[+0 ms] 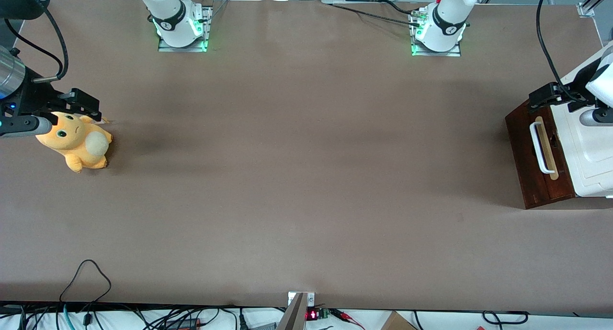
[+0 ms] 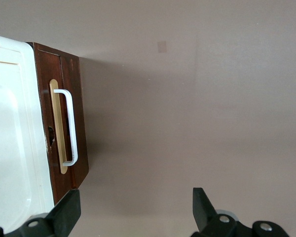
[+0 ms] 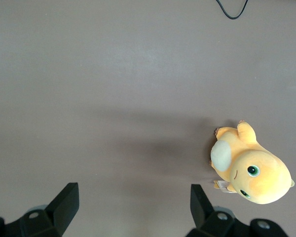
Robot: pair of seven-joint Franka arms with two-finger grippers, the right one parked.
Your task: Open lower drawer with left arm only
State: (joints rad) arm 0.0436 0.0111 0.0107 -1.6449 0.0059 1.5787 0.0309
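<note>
A small white-topped cabinet [image 1: 591,153] sits at the working arm's end of the brown surface [image 1: 297,176]. Its lower drawer [image 1: 534,162], dark rigid wood, looks fully shut. The white bar handle [image 2: 71,126] is probably the only place to grip: thin, stiff, smooth. The left arm's gripper [image 2: 135,210] hovers above the cabinet's front edge, fingers [image 2: 202,205] spread wide, grasping nothing.

The left arm [image 1: 591,88] is cut off at the front view's edge and covers part of the cabinet [image 1: 591,148]. The gripper [image 1: 550,96] hangs above the lower drawer [image 1: 531,162], which shows only its closed front; its inside is hidden.
</note>
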